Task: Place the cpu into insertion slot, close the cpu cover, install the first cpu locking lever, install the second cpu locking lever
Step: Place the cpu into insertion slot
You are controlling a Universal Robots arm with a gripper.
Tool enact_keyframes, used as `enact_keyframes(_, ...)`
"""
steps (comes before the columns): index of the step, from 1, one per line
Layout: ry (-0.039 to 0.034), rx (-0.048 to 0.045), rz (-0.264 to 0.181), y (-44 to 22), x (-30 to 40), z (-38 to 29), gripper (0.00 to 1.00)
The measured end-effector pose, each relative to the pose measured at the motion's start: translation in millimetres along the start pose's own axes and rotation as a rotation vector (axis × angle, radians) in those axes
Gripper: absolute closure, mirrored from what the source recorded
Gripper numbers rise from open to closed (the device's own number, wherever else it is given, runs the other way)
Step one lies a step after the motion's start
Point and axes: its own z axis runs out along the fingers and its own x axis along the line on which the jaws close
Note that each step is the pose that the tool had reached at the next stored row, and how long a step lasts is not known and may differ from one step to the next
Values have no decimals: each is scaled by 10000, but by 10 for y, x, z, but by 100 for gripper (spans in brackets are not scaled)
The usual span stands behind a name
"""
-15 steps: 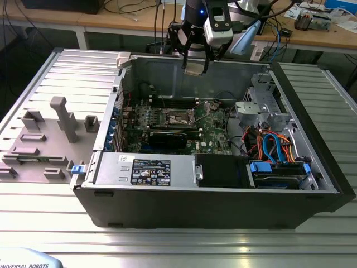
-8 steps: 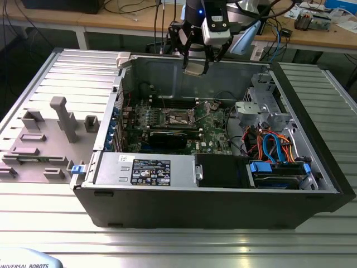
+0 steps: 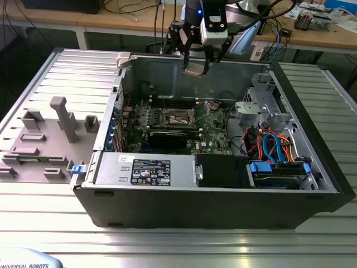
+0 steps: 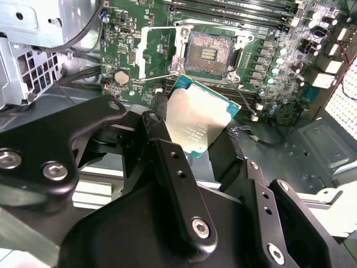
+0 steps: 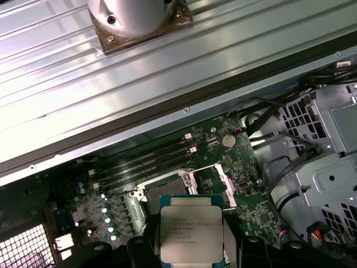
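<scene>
My gripper (image 3: 196, 68) hangs above the back wall of the open computer case, shut on the cpu (image 3: 194, 70). In both wrist views the cpu (image 4: 195, 118) (image 5: 191, 233) is a flat square chip with a dull silver top and green edge, held between black fingers (image 4: 223, 153). Below it on the green motherboard lies the insertion slot (image 4: 207, 54) (image 3: 177, 116), its dark centre bare. The cpu cover (image 4: 158, 50) (image 5: 218, 184) is swung open beside the slot. A thin locking lever (image 4: 156, 77) stands raised by the slot.
The black case (image 3: 212, 206) lies on its side on a ribbed metal table (image 3: 167, 245). A grey fixture with blocks (image 3: 50, 134) sits at the exterior view's left. Drive bays and orange-blue cables (image 3: 273, 148) fill the case's right. A graphics card (image 3: 167, 137) lies near the slot.
</scene>
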Motion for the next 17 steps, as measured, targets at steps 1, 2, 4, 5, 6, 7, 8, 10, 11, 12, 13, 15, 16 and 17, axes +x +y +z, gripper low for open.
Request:
enact_keyframes(1, -7, -2, 77, 0, 0, 1, 46)
enact_keyframes(2, -13, -3, 149, 0, 0, 1, 46)
enact_keyframes(4, -21, -5, 229, 0, 0, 2, 46)
enact_keyframes(5, -25, -6, 284, 0, 0, 2, 46)
enact_keyframes(6, -28, -6, 316, 0, 0, 2, 46)
enact_keyframes(7, -31, -7, 347, 0, 0, 3, 46)
enact_keyframes(8, -34, -8, 383, 0, 0, 3, 46)
enact_keyframes(10, -42, -9, 466, 0, -1, 4, 46)
enact_keyframes(11, -44, -10, 493, 0, -1, 5, 46)
enact_keyframes(12, -47, -11, 523, 0, -1, 5, 46)
enact_keyframes(13, -51, -11, 565, 0, -1, 5, 46)
enact_keyframes(15, -56, -12, 628, 0, -1, 6, 46)
enact_keyframes(16, -59, -13, 650, 0, -1, 6, 46)
enact_keyframes(17, -61, -13, 678, 0, -1, 6, 46)
